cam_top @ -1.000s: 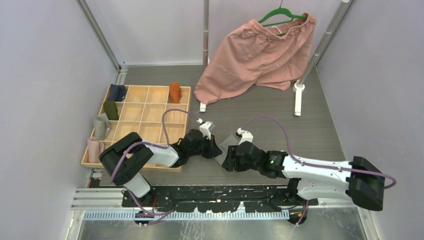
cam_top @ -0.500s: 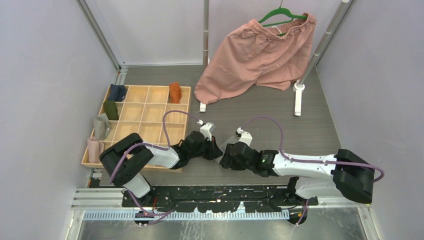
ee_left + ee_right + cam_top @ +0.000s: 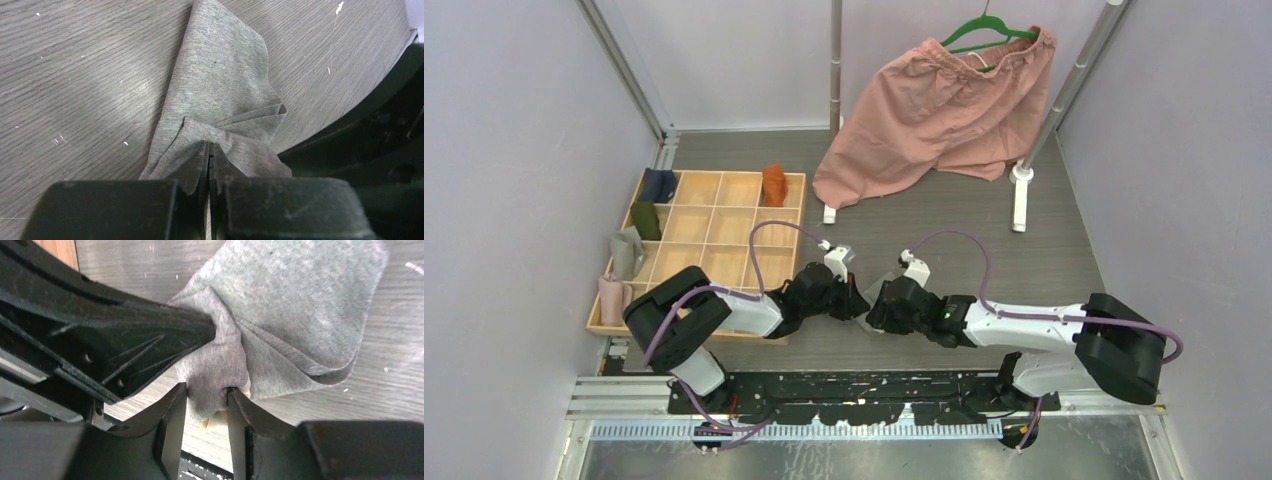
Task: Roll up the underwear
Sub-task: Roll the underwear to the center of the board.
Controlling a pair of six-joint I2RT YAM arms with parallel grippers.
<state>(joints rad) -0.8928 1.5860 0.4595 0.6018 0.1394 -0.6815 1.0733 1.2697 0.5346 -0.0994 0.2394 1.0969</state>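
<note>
The grey underwear (image 3: 220,75) lies crumpled on the dark table between my two grippers, and only a small patch of it (image 3: 881,283) shows from above. My left gripper (image 3: 209,145) is shut on a pinched fold at its near edge. My right gripper (image 3: 207,392) has both fingers pressed against a bunched lump of the same grey underwear (image 3: 300,305), with cream trim peeking out below. The left gripper (image 3: 857,303) and right gripper (image 3: 876,305) almost touch. The rust-orange underwear (image 3: 773,185) sits rolled in a far compartment of the wooden organizer.
The wooden organizer (image 3: 714,212) lies left of the grippers, with small cloth rolls (image 3: 646,220) in its left column. Pink shorts (image 3: 944,110) hang on a green hanger at the back. White rack feet (image 3: 1021,195) stand on the table behind.
My right gripper has shifted slightly toward the back and its jaws have narrowed onto the bunched grey cloth. The left arm has stayed put.
</note>
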